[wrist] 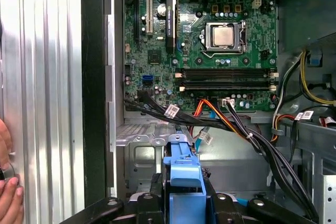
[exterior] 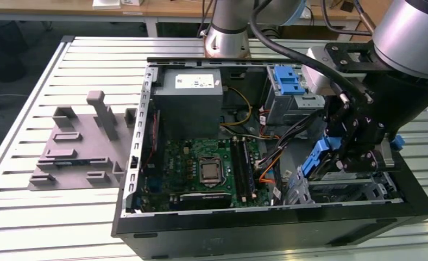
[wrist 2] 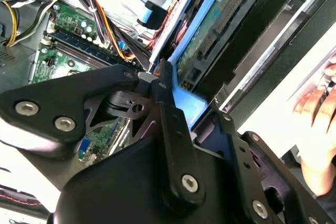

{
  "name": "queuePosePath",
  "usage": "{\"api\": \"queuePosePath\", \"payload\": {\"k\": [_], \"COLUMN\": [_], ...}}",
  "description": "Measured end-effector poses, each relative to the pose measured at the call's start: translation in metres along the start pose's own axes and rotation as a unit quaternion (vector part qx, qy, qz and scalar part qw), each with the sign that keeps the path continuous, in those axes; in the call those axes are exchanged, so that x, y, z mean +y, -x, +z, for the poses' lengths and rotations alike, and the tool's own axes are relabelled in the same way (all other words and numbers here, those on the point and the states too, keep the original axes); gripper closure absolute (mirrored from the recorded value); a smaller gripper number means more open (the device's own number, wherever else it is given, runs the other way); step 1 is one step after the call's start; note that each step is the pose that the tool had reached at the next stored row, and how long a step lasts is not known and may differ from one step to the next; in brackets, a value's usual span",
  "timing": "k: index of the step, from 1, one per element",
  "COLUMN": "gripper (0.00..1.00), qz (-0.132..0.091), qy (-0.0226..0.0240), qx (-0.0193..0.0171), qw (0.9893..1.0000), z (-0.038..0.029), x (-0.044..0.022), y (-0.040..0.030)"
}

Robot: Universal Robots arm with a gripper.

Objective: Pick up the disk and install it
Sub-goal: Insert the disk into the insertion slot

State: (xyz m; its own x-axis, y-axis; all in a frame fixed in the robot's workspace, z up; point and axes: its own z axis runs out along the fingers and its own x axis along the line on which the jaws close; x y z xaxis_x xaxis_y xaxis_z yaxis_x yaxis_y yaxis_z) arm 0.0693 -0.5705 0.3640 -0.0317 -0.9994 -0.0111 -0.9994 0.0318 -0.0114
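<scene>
Clamped tight between the fingers of the gripper (exterior: 354,159), the disk (exterior: 318,159) stands on edge, its long axis sloping steeply down into the open computer case (exterior: 272,231) on a slatted metal table (exterior: 55,217); the first wrist view catches a person's hand (wrist: 7,198) on the slats
</scene>
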Motion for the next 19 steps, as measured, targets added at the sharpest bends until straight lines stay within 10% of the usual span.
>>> {"api": "queuePosePath", "payload": {"k": [7, 19], "gripper": [0.56, 0.89], "qz": [0.000, 0.000], "qy": [0.0000, 0.0000], "qx": [0.0000, 0.0003], "qw": [1.0000, 1.0000], "z": [0.0001, 0.0000], "x": [0.0000, 0.0000], "y": [0.0000, 0.0000]}}
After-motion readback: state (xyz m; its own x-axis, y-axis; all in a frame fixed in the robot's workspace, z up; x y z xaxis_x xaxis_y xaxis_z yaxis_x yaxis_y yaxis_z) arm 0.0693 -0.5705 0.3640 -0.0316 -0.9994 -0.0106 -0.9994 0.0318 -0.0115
